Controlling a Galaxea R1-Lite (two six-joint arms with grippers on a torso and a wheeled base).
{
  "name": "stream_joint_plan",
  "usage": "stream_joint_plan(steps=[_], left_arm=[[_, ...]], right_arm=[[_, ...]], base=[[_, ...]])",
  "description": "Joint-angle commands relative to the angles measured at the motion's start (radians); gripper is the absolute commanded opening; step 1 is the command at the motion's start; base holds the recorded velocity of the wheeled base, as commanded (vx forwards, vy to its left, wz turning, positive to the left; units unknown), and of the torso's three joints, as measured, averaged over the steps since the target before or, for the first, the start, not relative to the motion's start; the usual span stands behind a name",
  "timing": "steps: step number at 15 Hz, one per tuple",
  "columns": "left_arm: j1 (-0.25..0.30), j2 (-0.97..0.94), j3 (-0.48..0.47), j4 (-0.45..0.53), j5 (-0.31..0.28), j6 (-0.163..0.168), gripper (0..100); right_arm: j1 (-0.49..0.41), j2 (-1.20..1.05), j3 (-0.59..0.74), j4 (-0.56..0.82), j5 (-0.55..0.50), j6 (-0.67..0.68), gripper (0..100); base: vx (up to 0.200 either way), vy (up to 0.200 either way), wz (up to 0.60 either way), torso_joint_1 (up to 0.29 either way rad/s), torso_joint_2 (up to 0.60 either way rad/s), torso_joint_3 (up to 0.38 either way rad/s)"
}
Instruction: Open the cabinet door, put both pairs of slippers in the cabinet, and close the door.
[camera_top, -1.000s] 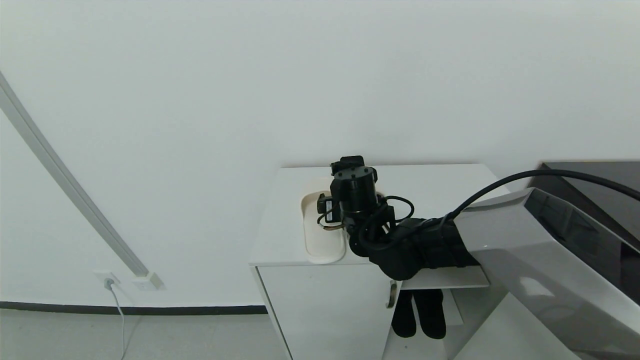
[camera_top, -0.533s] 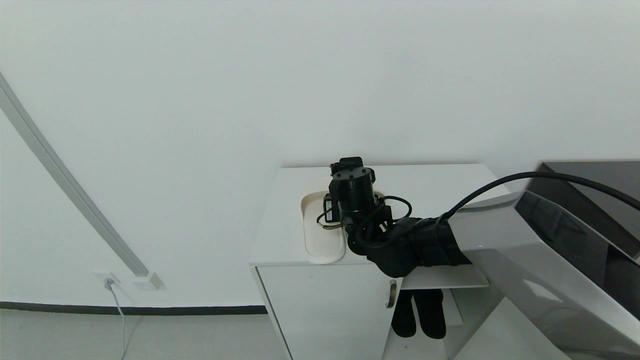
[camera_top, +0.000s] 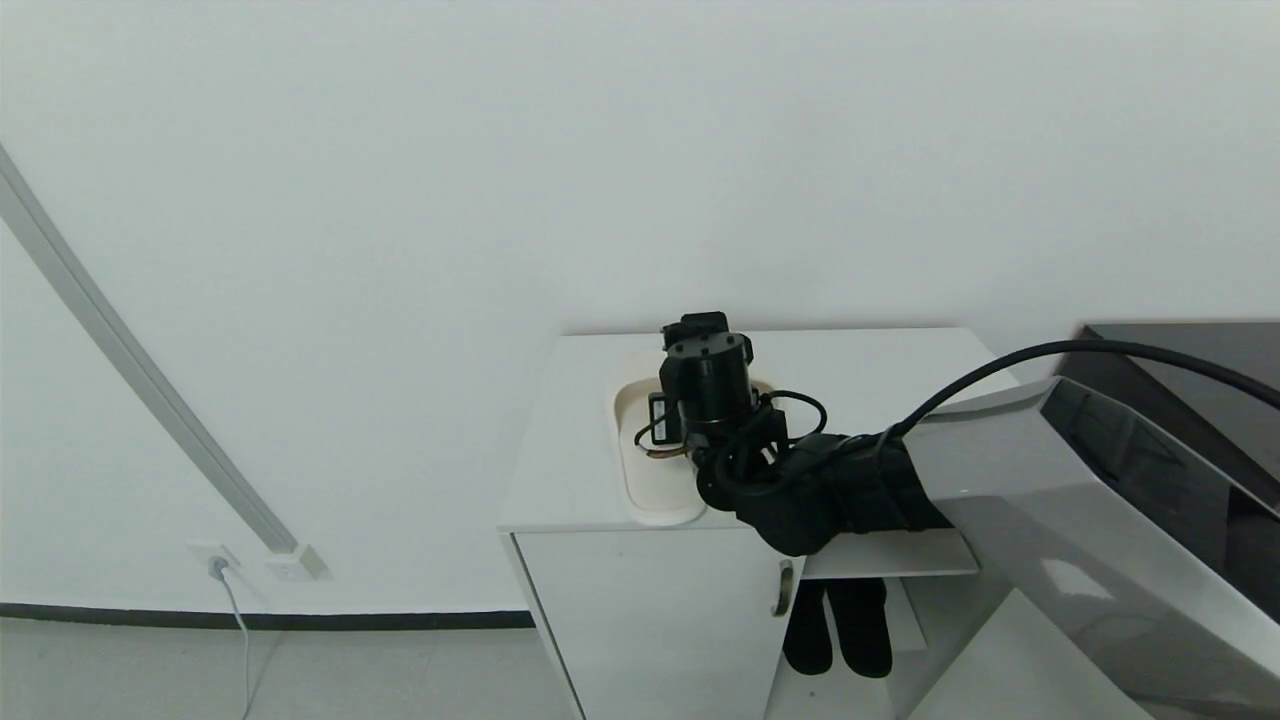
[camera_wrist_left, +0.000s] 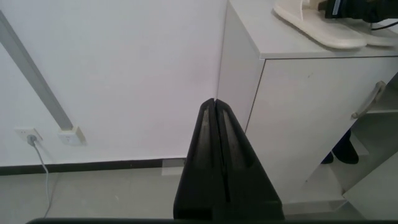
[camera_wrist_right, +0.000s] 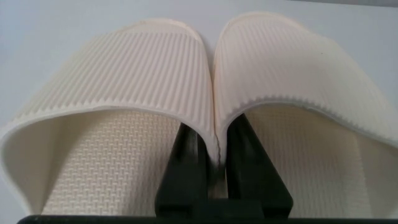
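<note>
A pair of cream slippers (camera_wrist_right: 155, 81) lies side by side on top of the white cabinet (camera_top: 560, 470). My right gripper (camera_wrist_right: 216, 146) is shut on them, one finger inside each slipper, pinching the two touching inner walls. In the head view the right wrist covers most of the pair, and the cream slippers (camera_top: 655, 490) show by its left. A black pair of slippers (camera_top: 838, 625) stands inside the cabinet's open right half. My left gripper (camera_wrist_left: 215, 109) hangs shut and empty, low in front of the cabinet's left corner.
The cabinet's left door (camera_top: 650, 620) is closed, with a handle (camera_top: 785, 588) at its right edge. The right door (camera_top: 1000, 670) is swung open at the lower right. A wall socket (camera_top: 212, 557) with a cable sits low on the left wall.
The cream slippers have shifted a little to the right on the cabinet top with my right gripper. The left gripper shows no visible move.
</note>
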Motion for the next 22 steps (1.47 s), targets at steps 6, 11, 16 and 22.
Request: stream_joint_plan(steps=[6, 11, 16, 22], left_arm=[[0.000, 0.001, 0.000, 0.000, 0.000, -0.001, 0], [0.000, 0.001, 0.000, 0.001, 0.000, -0.001, 0], [0.000, 0.001, 0.000, 0.001, 0.000, -0.001, 0], [0.000, 0.001, 0.000, 0.000, 0.000, -0.005, 0]], right_arm=[[0.015, -0.306, 0.400, -0.129, 0.037, -0.003, 0], [0.043, -0.557, 0.728, -0.165, 0.198, -0.002, 0], [0.074, -0.683, 0.917, -0.191, 0.324, -0.006, 0], [0.086, -0.672, 0.917, -0.200, 0.320, -0.006, 0]], base=[[0.000, 0.000, 0.00, 0.000, 0.00, 0.000], [0.000, 0.000, 0.00, 0.000, 0.00, 0.000], [0.000, 0.000, 0.00, 0.000, 0.00, 0.000], [0.000, 0.000, 0.00, 0.000, 0.00, 0.000]])
